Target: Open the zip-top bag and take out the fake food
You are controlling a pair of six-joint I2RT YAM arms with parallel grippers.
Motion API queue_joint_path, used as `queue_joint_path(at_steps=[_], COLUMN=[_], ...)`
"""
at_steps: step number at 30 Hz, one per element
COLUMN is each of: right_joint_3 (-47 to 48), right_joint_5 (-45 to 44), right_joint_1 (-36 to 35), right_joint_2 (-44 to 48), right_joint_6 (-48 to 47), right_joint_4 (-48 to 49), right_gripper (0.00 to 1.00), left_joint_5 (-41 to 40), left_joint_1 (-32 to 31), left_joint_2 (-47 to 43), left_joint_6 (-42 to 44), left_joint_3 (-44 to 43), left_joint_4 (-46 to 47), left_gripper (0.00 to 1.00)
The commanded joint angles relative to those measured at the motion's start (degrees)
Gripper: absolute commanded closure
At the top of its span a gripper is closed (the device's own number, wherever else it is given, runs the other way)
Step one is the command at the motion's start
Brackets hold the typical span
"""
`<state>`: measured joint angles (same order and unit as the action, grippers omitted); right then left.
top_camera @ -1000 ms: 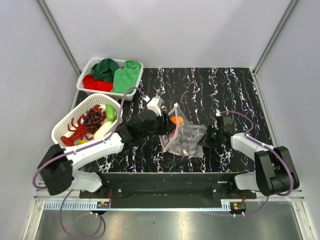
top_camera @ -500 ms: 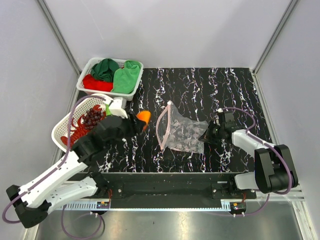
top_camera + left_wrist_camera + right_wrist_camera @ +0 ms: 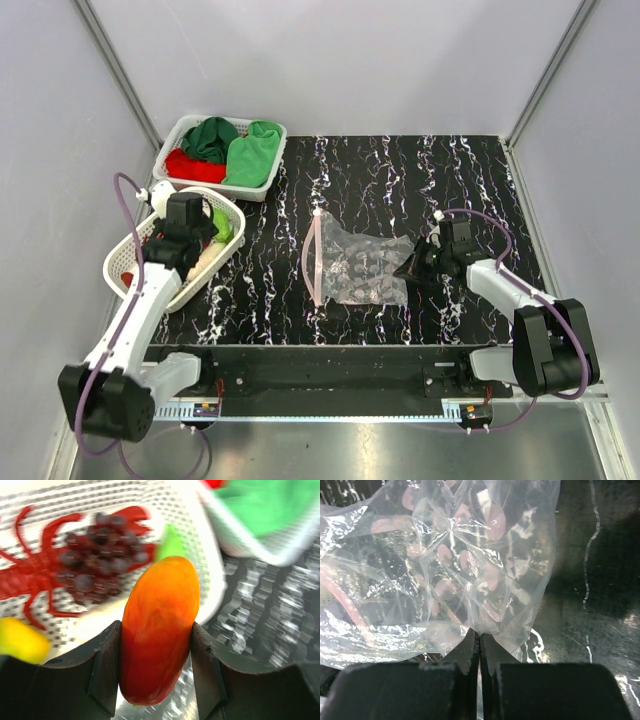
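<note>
The white basket (image 3: 60, 500) sat under the left gripper (image 3: 156, 652). The zip-top bag (image 3: 445, 565) lay flat just past the right gripper (image 3: 479, 646), whose fingers were squeezed tight on one corner of it. Beyond the left fingertips, the red lobster (image 3: 30, 575) lay in the basket with the purple grapes (image 3: 95, 555) on top. The left fingers pinched the orange-red fruit (image 3: 160, 610) between them.

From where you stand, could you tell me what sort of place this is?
Likely a robot test cell: white walls on aluminium posts enclose a black marbled tabletop holding white plastic baskets of toy food and cloths.
</note>
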<state>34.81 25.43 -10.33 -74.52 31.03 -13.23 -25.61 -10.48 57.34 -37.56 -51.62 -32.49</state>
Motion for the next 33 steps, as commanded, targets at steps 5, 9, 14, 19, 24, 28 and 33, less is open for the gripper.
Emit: queue_joint_path(at_steps=[5,9,14,19,24,28,33], right_joint_3=[2.28,2.20,2.11,2.19,4.73,9.22,15.98], right_joint_5=[3.92,4.28,4.54,4.37,0.16,-6.61,-14.26], right_joint_1=[0.22,0.22,0.13,0.22,0.22,0.22,0.22], right_joint_2=[1.31,0.96,1.05,1.31,1.57,2.89,7.28], right_joint_6=[-1.76,-1.93,-1.76,-1.76,-2.02,-3.34,-5.89], right_joint_4=[0.40,0.23,0.31,0.31,-2.84,-9.34,-18.39], right_gripper=[1.00,1.00,1.00,1.00,0.67,0.31,0.13], left_joint_5=[5.90,7.06,8.02,10.39,16.28,21.38,21.13], left_joint_1=[10.39,10.39,10.48,10.48,10.39,4.44,-12.78], left_joint_2=[8.22,7.96,7.35,5.33,1.20,-2.84,-5.39], left_joint_6=[2.05,2.32,1.44,1.88,2.14,1.88,-1.81], left_joint_3=[1.69,3.10,4.94,4.77,4.59,3.90,3.54], left_joint_4=[6.03,7.53,7.62,6.91,6.04,6.12,8.14], left_gripper=[0.83,0.81,0.40,0.11,0.01,0.01,0.01])
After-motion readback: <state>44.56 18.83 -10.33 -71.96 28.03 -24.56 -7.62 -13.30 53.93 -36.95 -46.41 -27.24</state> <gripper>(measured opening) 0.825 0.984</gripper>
